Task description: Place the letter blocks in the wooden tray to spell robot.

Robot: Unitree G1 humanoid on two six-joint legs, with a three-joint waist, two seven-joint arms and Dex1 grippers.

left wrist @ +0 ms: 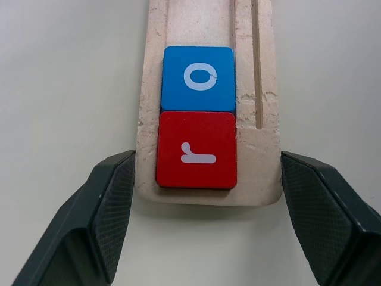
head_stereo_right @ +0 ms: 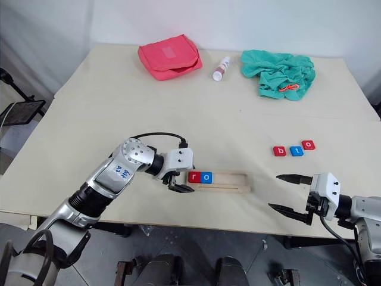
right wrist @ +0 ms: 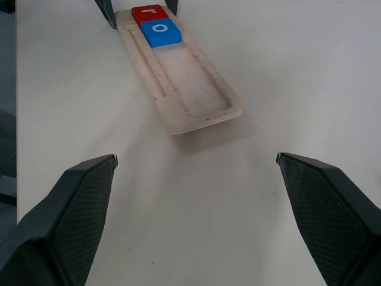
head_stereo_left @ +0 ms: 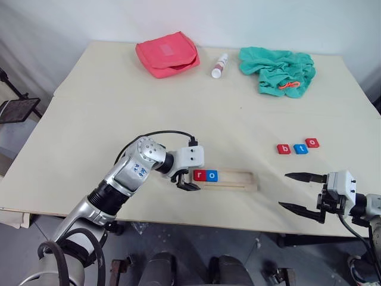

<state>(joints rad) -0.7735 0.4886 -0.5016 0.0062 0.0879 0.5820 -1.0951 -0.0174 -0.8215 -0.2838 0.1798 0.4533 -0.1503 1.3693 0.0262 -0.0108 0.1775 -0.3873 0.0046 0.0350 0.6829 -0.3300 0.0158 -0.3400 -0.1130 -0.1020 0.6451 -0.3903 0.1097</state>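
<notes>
Pale table (head_stereo_left: pixel 149 107) against a white wall, clutter parked along the far edge at 12 o'clock: red pouch (head_stereo_left: pixel 167 53), small white bottle (head_stereo_left: pixel 219 65), crumpled teal cloth (head_stereo_left: pixel 278 70). All well clear of the work zone, so no interference.

Wooden tray (head_stereo_left: pixel 238 180) lies lengthwise near the front edge, roughly 6 o'clock from table centre. Red r block (head_stereo_left: pixel 199 175) and blue o block (head_stereo_left: pixel 212 176) sit touching in its left end, r hard against the end wall. Packing from that end leaves the rest of the channel free for three more, by my estimate.

Left gripper (head_stereo_left: pixel 188 184) is at the tray's left end, one finger (left wrist: pixel 101 208) either side of the end of the strip, gripping it. The wrist view shows that the pads touch the wood. Likely bracing or squaring the tray.

Remaining tiles: red b block (head_stereo_left: pixel 284 149), blue t block (head_stereo_left: pixel 300 149), red o block (head_stereo_left: pixel 312 143), in a row at about 2 o'clock from the tray, apart from it, on the right arm's side.

Right gripper (head_stereo_left: pixel 302 192) hovers near the front edge at 3 o'clock of the tray, jaws spread wide, empty, pointed along the tray. The loose tiles lie beyond it, toward 12 o'clock.

Judgement: two of five done; b next, right arm best placed.
</notes>
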